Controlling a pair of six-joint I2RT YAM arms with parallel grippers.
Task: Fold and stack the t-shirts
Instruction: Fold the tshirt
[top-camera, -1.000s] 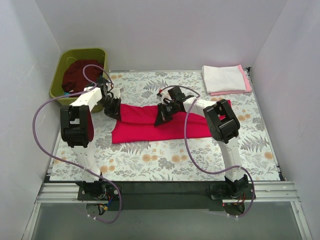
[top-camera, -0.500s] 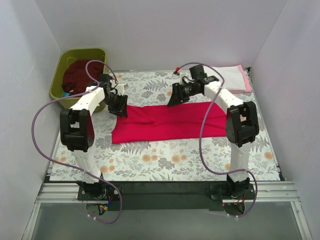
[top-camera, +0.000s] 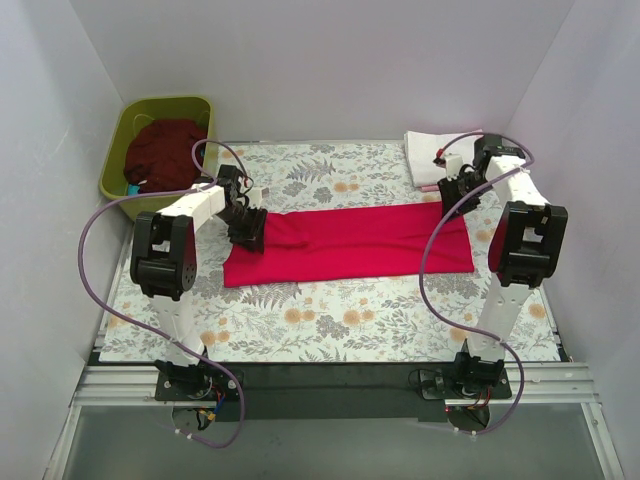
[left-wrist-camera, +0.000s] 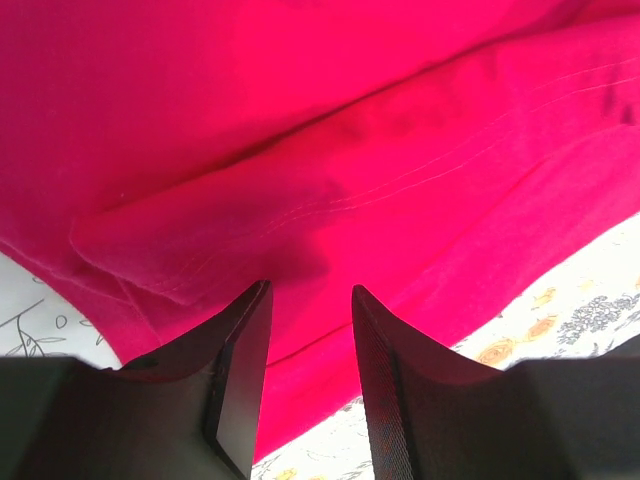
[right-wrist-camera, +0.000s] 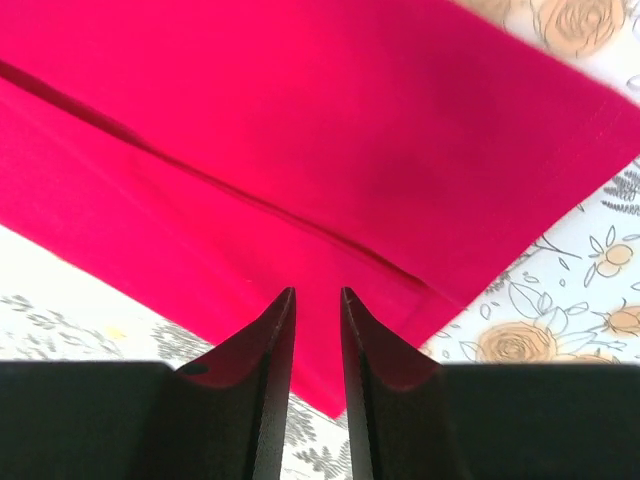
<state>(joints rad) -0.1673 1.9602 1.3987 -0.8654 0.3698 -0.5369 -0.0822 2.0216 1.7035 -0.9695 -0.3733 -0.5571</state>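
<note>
The crimson-red t-shirt (top-camera: 350, 242) lies flat on the floral table cloth (top-camera: 330, 320) as a long band folded lengthwise. My left gripper (top-camera: 247, 226) hovers at its left end, and in the left wrist view this gripper (left-wrist-camera: 310, 290) is open over the red cloth (left-wrist-camera: 350, 150) with nothing between its fingers. My right gripper (top-camera: 456, 195) is at the band's far right corner. The right wrist view shows it (right-wrist-camera: 317, 293) narrowly open above the red cloth (right-wrist-camera: 350, 130), gripping nothing. A folded white t-shirt (top-camera: 425, 158) sits at the back right on a pale pink one (top-camera: 426, 186).
An olive-green tub (top-camera: 113, 165) at the back left holds a dark maroon t-shirt (top-camera: 160, 150). White walls close in the table on three sides. The right arm reaches partly over the white and pink stack.
Both grippers were shut on the red shirt and have opened. The right arm swung from the shirt's middle up and over to its right end. The shirt now lies spread flat.
</note>
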